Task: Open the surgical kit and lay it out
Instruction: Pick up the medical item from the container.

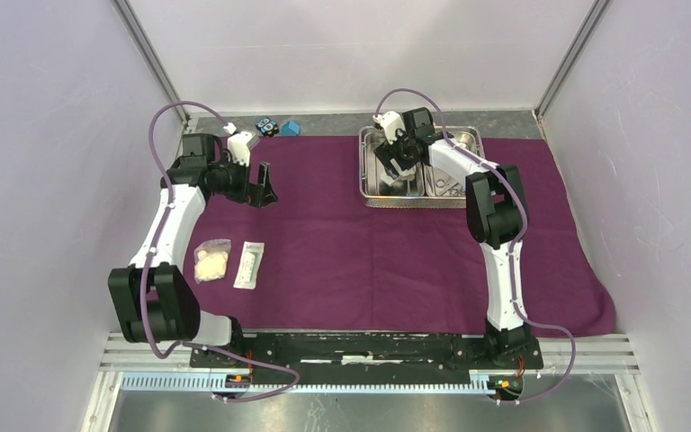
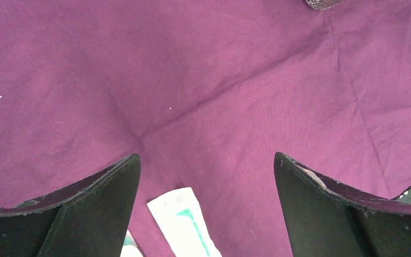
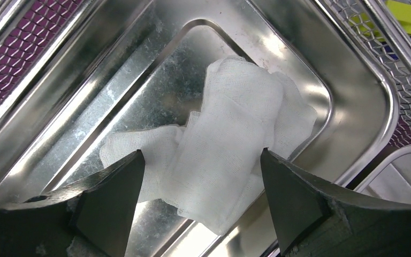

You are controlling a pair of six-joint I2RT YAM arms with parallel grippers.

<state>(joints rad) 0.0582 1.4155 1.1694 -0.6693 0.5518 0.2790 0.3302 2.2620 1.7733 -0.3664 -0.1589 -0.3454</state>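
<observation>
The dark-purple cloth wrap point(image 1: 369, 252) lies spread flat on the table. The steel tray point(image 1: 367, 180) stands on it at the back right. My right gripper point(image 1: 394, 160) is open over the tray's left compartment point(image 3: 310, 59), its jaws straddling a white gauze wad point(image 3: 230, 139). My left gripper point(image 1: 261, 187) is open and empty above the cloth point(image 2: 203, 80) at the back left. A flat white packet point(image 1: 249, 264) and a clear bag of cotton balls lie on the cloth at the front left; the packet's end shows in the left wrist view point(image 2: 184, 222). Steel instruments point(image 1: 450, 184) lie in the right compartment.
Small blue and black blocks point(image 1: 276, 128) sit on the grey strip behind the cloth. A yellow block point(image 3: 409, 13) shows past the tray's mesh edge. Angled walls close in both sides. The cloth's right front corner hangs toward the table's front rail point(image 1: 594, 346).
</observation>
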